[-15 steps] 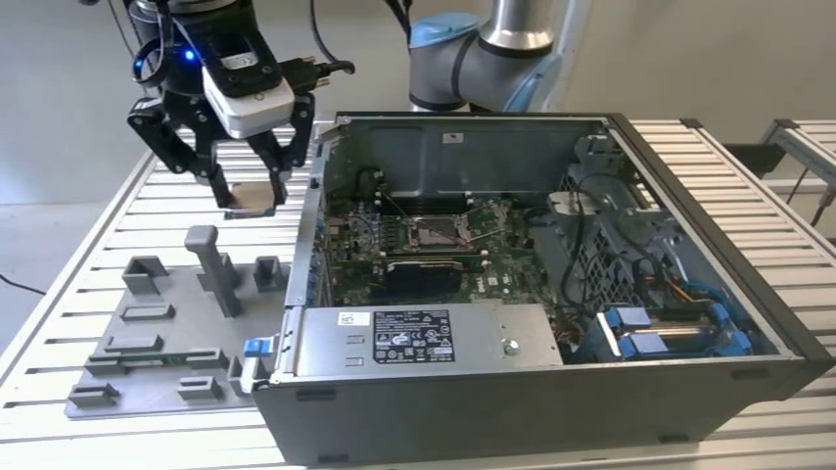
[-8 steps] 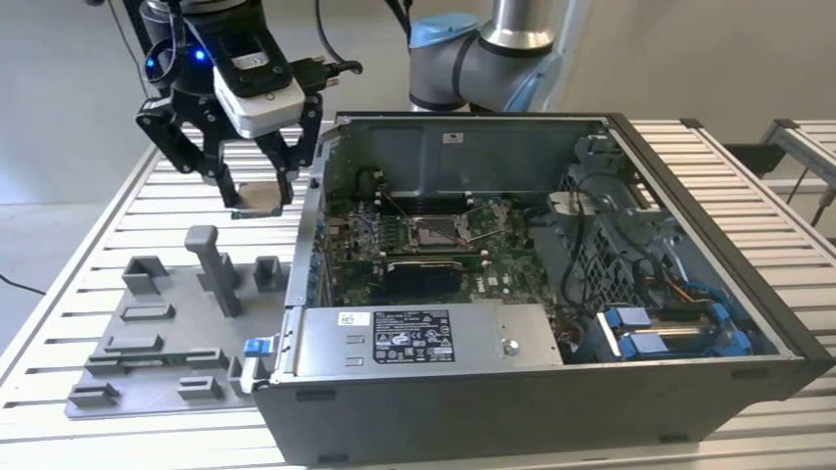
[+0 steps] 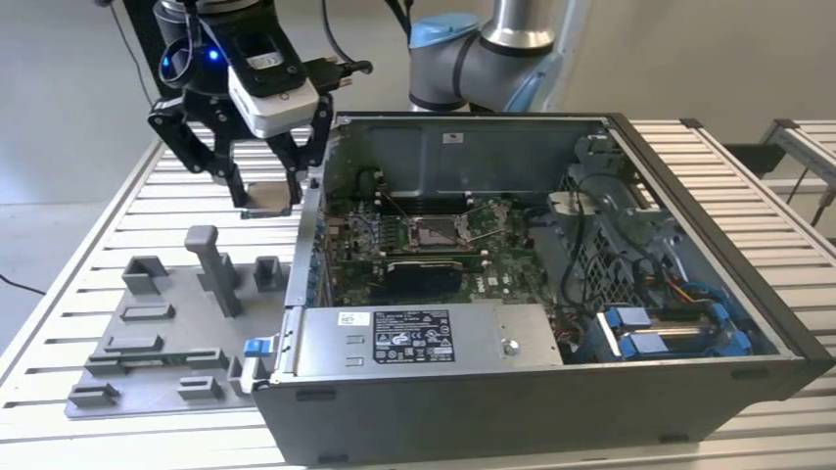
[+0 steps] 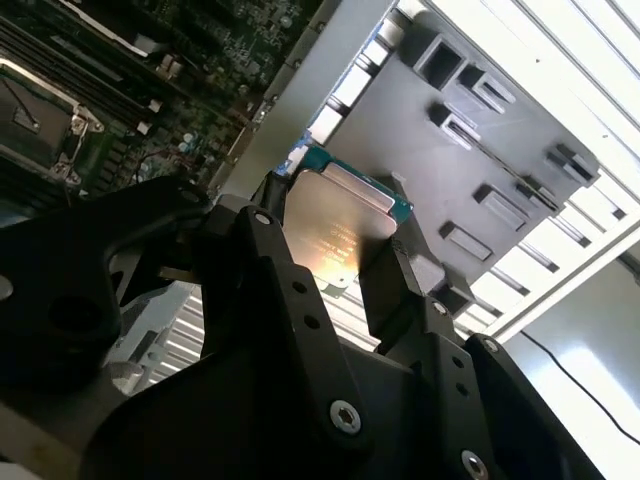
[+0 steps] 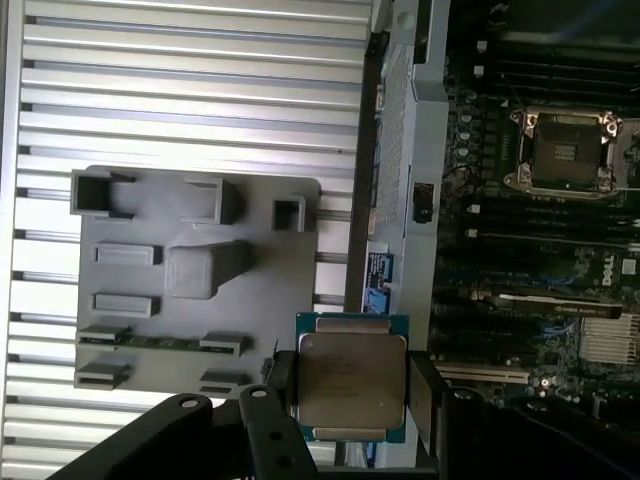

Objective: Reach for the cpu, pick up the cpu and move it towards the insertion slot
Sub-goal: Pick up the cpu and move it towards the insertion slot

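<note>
The gripper [image 3: 272,193] hangs in the air just outside the open computer case [image 3: 549,294], on the exterior view's left of its side wall. Its fingers [image 5: 420,395] are clamped on the cpu [image 3: 268,199], which is lifted clear of the grey tray [image 3: 163,333] on the slatted table [image 3: 78,294]. In both wrist views the cpu [image 5: 352,378] sits flat between the pads, metal face showing. The slot [image 3: 434,231] lies inside the case on the green board [image 3: 490,274], well apart from the cpu.
</note>
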Controlling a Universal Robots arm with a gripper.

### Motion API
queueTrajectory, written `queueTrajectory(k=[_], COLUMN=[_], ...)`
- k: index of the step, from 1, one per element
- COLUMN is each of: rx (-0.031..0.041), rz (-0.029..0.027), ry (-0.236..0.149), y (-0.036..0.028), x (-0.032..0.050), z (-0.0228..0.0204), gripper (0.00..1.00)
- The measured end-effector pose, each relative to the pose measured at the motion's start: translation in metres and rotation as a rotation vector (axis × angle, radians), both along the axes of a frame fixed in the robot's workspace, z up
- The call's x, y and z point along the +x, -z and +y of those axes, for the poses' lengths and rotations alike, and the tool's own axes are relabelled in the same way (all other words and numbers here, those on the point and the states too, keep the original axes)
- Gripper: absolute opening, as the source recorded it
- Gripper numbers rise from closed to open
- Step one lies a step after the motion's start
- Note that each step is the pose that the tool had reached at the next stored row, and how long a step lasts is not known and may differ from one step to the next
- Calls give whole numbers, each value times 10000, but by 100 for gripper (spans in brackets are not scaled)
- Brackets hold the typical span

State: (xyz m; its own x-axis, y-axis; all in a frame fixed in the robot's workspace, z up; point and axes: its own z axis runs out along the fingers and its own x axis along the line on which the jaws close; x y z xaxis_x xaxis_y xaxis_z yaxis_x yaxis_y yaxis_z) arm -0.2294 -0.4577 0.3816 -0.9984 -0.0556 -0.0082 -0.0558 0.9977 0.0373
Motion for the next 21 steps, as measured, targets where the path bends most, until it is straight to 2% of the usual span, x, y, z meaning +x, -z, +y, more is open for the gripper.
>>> queueTrajectory(k=[14,21], rx=[0,0], rz=[0,0], ry=[1,1], y=[0,0], x=[140,255], z=[0,0], gripper=[0,0])
